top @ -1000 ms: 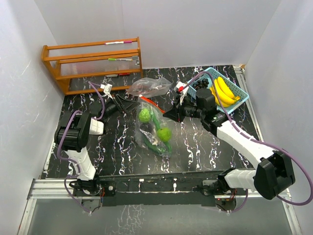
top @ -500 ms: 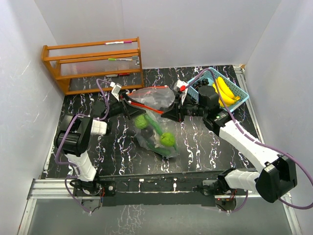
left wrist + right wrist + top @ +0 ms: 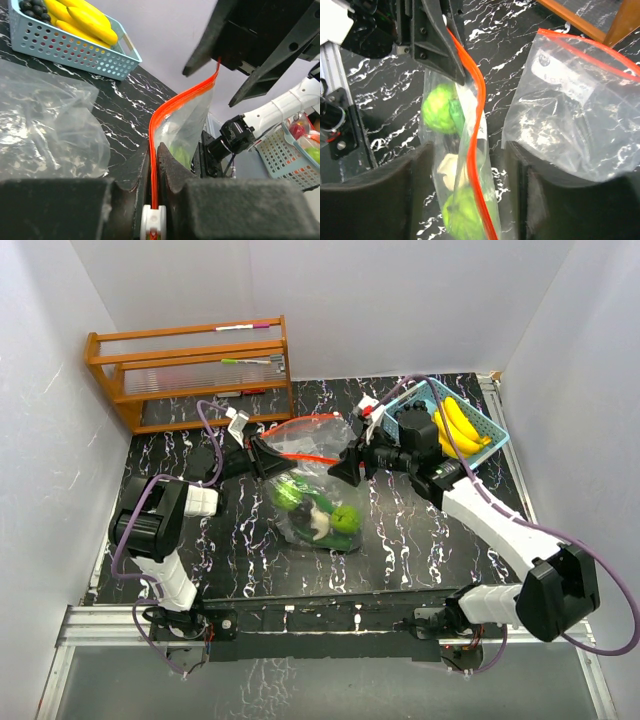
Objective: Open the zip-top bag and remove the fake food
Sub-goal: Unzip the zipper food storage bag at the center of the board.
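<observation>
The zip-top bag hangs mid-table between my two grippers, its orange-red seal curving slackly and its clear, crinkled film sagging low; whether the bottom touches the table I cannot tell. Inside sit two round, bumpy green fruits with a pale piece between them. My left gripper is pinched tight on the seal strip just above the white slider. My right gripper stands with its jaws apart, the strip running between the fingers without being squeezed. Just behind lies a second clear bag, glossy and rumpled. At the far right the light-blue perforated basket holds smooth yellow bananas and a dark grape cluster. A wooden rack fills the far left corner. White walls close three sides, and bare black marbled surface lies nearer my bases.
</observation>
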Tool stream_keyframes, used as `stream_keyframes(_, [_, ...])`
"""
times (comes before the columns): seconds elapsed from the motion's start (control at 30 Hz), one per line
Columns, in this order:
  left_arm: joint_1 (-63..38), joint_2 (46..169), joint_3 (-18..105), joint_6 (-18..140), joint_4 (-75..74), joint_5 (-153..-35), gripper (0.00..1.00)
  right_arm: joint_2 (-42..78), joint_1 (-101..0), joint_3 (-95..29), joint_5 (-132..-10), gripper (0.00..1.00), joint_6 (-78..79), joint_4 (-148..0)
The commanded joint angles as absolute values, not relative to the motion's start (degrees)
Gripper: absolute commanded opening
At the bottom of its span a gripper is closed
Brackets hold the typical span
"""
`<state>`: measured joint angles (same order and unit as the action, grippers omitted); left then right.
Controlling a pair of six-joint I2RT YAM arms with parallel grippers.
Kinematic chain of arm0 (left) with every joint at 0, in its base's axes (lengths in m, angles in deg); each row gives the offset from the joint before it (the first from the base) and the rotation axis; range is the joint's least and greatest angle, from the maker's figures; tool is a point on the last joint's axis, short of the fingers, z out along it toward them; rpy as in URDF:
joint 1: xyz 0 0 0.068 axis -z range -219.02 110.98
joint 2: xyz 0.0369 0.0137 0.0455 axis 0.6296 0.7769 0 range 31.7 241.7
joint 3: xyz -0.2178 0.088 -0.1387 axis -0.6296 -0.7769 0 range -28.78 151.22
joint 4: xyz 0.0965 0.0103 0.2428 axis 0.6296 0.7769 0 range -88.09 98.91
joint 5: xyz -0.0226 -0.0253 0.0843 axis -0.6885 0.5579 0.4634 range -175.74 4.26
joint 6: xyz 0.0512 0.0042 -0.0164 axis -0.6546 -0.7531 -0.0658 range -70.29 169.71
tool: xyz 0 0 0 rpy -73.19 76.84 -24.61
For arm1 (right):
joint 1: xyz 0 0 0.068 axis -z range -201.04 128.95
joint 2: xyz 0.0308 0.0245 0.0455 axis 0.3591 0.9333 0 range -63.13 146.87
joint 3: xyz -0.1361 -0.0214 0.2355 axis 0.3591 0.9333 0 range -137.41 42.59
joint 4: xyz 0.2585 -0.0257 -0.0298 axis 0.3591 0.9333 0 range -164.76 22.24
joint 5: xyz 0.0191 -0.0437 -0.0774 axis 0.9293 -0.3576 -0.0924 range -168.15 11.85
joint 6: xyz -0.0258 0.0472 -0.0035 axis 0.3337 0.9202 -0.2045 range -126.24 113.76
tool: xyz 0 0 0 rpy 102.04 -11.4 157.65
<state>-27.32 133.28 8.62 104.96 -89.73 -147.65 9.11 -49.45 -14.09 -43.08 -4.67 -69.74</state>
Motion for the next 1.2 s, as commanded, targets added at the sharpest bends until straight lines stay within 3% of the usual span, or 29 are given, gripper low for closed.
stream_keyframes(0.0, [-26.1, 132.5, 11.3, 105.8, -100.8, -150.8, 0.0, 11.9, -49.7, -20.6, -44.3, 0.68, -6.3, -70.1])
stream_keyframes(0.17, [-24.2, 133.9, 12.1, 106.4, -100.8, -152.0, 0.0, 17.0, -51.2, -25.6, -41.3, 0.75, -8.0, -69.9])
stream_keyframes(0.63, [-23.7, 132.0, 11.7, 106.6, -100.9, -151.0, 0.0, 23.7, -55.2, -24.5, -38.5, 0.69, -7.3, -70.3])
stream_keyframes(0.7, [-23.7, 132.1, 11.9, 106.7, -100.8, -151.0, 0.0, 22.7, -55.2, -23.1, -38.8, 0.59, -7.1, -70.4])
stream_keyframes(0.87, [-23.7, 132.8, 12.4, 107.2, -100.9, -151.1, 0.01, 20.3, -55.2, -21.6, -39.7, 0.21, -6.4, -71.2])
stream_keyframes(0.93, [-23.9, 132.8, 12.1, 107.0, -100.8, -150.9, 0.09, 20.0, -55.2, -21.7, -40.0, 0.1, -6.3, -71.6])
stream_keyframes(1.03, [-24.6, 132.7, 11.1, 107.0, -100.8, -149.7, 0.27, 19.6, -55.2, -21.8, -40.7, 0.08, -6.3, -71.8])
stream_keyframes(1.13, [-25.9, 131.9, 9.6, 106.8, -100.9, -148.1, 0.53, 18.6, -55.2, -21.5, -42.6, 0.08, -6.3, -72.3])
stream_keyframes(1.17, [-26.3, 131.6, 8.9, 106.6, -100.9, -147.4, 0.7, 18.2, -55.1, -21.4, -43.4, 0.08, -6.5, -72.5])
